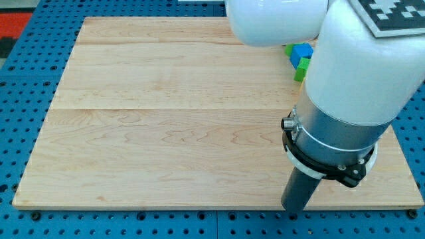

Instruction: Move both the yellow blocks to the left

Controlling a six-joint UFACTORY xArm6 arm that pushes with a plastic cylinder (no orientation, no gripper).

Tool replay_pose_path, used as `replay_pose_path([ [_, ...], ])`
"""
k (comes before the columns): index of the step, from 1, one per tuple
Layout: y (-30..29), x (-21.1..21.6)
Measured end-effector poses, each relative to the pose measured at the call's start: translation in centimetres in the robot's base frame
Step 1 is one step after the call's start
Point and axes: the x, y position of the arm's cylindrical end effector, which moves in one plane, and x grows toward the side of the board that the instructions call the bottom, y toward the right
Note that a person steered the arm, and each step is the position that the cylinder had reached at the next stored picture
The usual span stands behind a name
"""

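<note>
Only a sliver of a yellow block shows in the camera view; the arm's white and grey body [345, 86] covers the right part of the wooden board [172, 113]. My rod comes down at the view's bottom right and my tip [293, 210] rests near the board's bottom edge. A blue block [301, 53] and a green block [303, 68] peek out beside the arm near the view's top right, well above the tip. A second bit of green [289, 48] shows at the blue block's left.
The board lies on a blue perforated table [26, 79]. A red patch [14, 30] sits at the view's top left, off the board.
</note>
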Motion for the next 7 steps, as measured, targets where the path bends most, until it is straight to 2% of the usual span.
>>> replay_pose_path([
  [1, -0.1, 0.0],
  [2, 7.5, -0.6],
  [3, 13.5, -3.9],
  [4, 12.8, -10.7],
  [5, 12.5, -15.7],
  [6, 4.4, -18.5],
  [7, 4.2, -18.5],
])
